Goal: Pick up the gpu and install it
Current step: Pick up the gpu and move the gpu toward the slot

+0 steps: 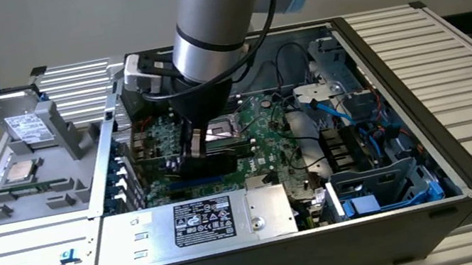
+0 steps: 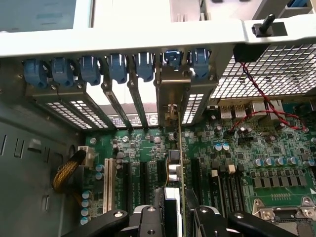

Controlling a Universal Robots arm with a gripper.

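My black two-finger gripper is clamped on the thin green-board gpu, which stands edge-down over the big green motherboard, at the rear wall of the grey metal computer case. Risk IMO: slight tilt, so the card's bracket snags the silver slot covers or its edge misses the slot.

The arm slanted steeply down to its wrist, directly above the gripper, which pointed downward. Its two black fingers were closed from either side on the gpu, which stood edge-on between them and reached out ahead of the fingertips.
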